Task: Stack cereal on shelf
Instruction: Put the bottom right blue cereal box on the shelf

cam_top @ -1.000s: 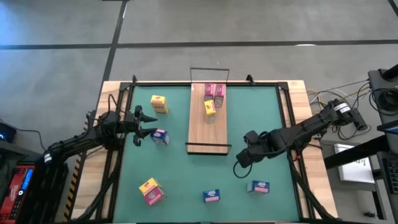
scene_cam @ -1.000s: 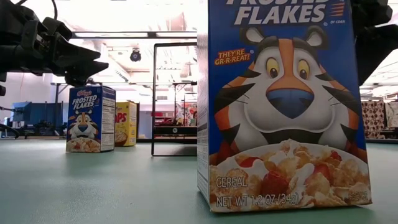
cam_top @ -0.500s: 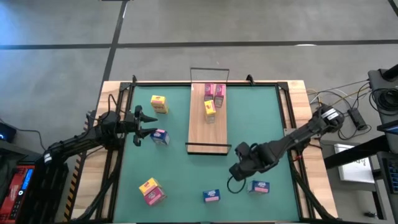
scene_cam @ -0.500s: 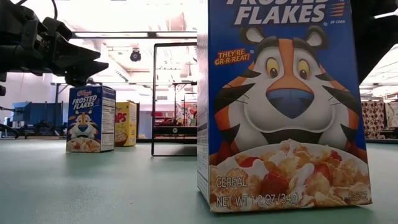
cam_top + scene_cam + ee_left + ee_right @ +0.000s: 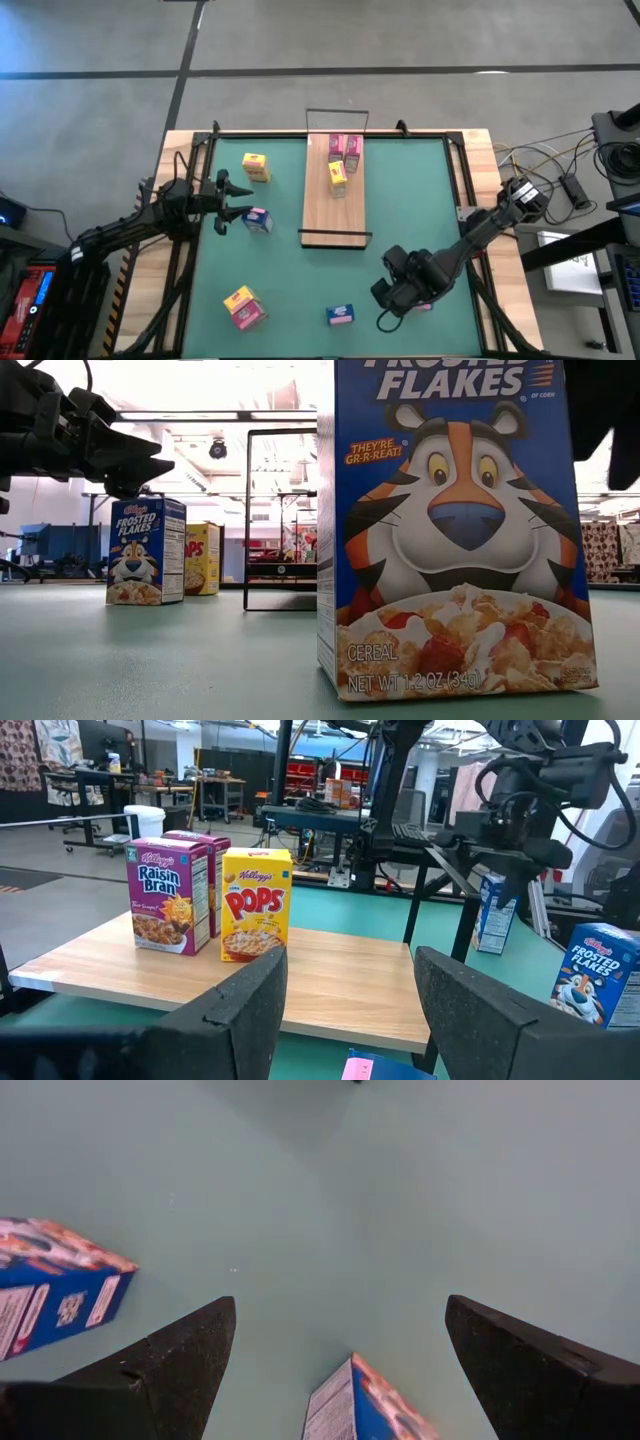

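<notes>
Right gripper (image 5: 392,300): moved within the last second from beside the near end of the shelf (image 5: 335,215) to the near right part of the worktop (image 5: 400,180). Now close to a blue cereal box (image 5: 365,1405), with fingers spread wide but not yet lined up with it. Nothing held yet. In the high view this box almost fully hidden under the arm, so probably the same blue one, but not sure.

Meaning for the task: reach still under way, and next a descent and a closing around the box, then a carry to the shelf.

Left gripper (image 5: 243,200): waiting at the left side, partly open and empty, just beside another blue box (image 5: 257,220).

Already on the shelf, at its far end: two pink boxes (image 5: 343,146) and one yellow box (image 5: 338,174). Not yet stacked: a yellow box (image 5: 256,166) far left, a yellow-and-pink pair (image 5: 243,307) and a blue-pink box (image 5: 340,315) near the front edge.
</notes>
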### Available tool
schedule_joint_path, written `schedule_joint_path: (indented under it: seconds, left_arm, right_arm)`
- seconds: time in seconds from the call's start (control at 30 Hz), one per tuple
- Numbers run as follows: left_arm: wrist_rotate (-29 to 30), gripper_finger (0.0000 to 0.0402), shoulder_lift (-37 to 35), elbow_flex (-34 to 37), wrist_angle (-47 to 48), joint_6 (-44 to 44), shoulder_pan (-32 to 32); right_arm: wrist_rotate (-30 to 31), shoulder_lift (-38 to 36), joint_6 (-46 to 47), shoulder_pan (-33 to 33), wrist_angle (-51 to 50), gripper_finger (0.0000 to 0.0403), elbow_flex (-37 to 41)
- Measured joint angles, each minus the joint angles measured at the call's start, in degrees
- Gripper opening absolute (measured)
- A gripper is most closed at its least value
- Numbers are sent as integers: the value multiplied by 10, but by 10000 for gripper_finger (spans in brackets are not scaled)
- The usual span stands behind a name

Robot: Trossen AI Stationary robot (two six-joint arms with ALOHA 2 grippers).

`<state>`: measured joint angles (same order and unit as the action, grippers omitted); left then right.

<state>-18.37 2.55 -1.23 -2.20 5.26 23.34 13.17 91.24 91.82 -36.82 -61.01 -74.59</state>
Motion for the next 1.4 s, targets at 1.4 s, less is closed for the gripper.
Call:
schedule_joint_path:
  seconds: [1.4]
  left_arm:
    - [0, 204, 0, 0, 0, 0, 0]
  right_arm:
    - [-16, 18, 271, -80, -92, 350, -49]
